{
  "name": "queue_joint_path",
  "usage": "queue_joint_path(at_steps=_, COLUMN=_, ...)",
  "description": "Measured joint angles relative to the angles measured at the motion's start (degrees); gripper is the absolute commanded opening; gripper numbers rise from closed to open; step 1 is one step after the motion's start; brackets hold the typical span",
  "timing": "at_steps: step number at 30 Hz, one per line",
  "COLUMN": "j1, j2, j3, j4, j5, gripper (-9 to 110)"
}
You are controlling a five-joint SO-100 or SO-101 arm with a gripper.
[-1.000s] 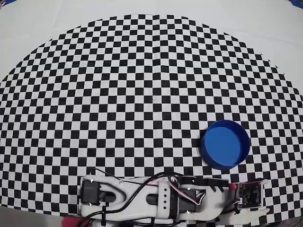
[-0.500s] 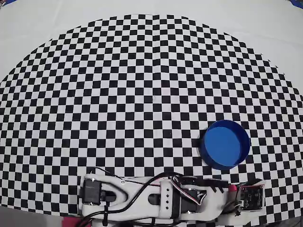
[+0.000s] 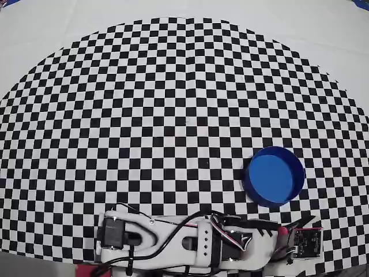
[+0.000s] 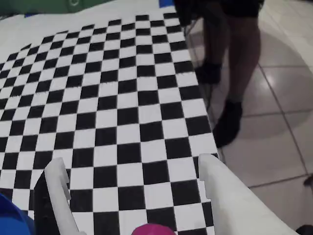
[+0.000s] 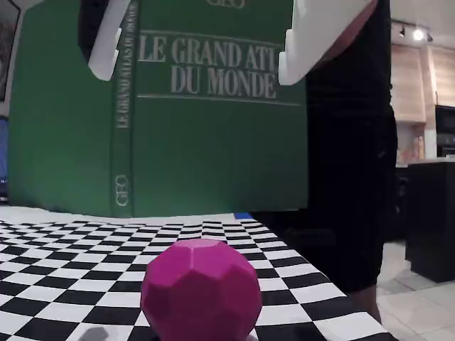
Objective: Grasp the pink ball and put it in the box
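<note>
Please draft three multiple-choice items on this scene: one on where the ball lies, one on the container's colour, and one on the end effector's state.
1. Where is the pink ball relative to the end effector?
A. Clamped between the fingers
B. On the checkered mat, below the open fingers
C. Inside the round container

2. What colour is the round container?
A. Blue
B. Green
C. Red

3. What is the end effector's state?
A. Shut on the ball
B. Shut and empty
C. Open and empty

Answers:
1. B, as the fixed view shows the ball resting on the checkered mat with both white fingers above it and clear of it.
2. A, as the overhead view shows a blue round container on the mat, with nothing in it.
3. C, as the wrist view shows the two fingers well apart, with mat and the top of the ball showing between them.
</note>
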Motion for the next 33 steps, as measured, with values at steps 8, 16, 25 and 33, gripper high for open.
queue_joint_path(at_steps=8, j1=0.1, j2=-2.9, j3=0.0, j4=0.0, j5=0.0, gripper=31)
queue_joint_path(at_steps=16, j1=0.1, j2=-5.3, j3=0.0, j4=0.0, j5=0.0, gripper=31)
queue_joint_path(at_steps=25, j1=0.1, j2=-8.9, j3=0.0, j4=-1.1, j5=0.0, gripper=31)
queue_joint_path(at_steps=33, j1=0.1, j2=-11.0, j3=-0.1, j4=-1.4, j5=0.0, gripper=31)
